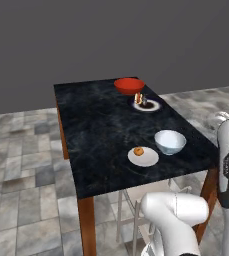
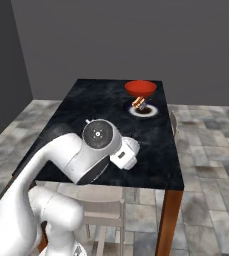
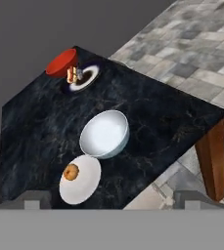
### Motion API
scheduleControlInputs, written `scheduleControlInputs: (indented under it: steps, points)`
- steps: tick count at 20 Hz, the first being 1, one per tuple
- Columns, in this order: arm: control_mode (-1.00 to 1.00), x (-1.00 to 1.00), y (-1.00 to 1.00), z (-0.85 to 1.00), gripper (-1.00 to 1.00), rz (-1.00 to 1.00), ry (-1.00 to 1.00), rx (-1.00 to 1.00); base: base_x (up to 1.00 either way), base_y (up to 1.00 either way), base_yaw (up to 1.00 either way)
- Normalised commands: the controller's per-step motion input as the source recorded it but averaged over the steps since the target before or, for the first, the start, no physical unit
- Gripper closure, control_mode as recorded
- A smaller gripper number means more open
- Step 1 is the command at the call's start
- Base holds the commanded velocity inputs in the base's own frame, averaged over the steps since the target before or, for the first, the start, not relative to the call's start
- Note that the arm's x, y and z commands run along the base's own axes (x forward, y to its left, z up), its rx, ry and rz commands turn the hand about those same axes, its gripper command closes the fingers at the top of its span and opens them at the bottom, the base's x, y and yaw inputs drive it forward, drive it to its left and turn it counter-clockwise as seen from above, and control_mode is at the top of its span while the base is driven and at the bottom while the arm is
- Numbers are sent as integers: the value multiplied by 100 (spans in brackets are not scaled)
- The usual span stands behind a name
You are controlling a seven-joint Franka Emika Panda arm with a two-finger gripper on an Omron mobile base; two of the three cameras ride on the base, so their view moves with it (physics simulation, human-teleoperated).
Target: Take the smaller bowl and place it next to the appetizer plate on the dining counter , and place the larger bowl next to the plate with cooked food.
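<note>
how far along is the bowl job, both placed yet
Both look done. The small pale bowl sits on the black table beside the white plate with the orange bite. The red bowl sits against the dark-rimmed plate of cooked food. The gripper is open and holds nothing. Nothing seems left.

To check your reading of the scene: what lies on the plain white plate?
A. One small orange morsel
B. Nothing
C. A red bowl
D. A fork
A: the white plate carries a single orange-brown morsel, with the pale bowl beside it.
</note>
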Motion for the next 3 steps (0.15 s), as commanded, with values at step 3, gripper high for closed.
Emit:
scheduleControlInputs:
  steps: [3]
  points:
    - [-100, -87, -13, 32, -100, 0, 0, 0, 0, 0, 0]
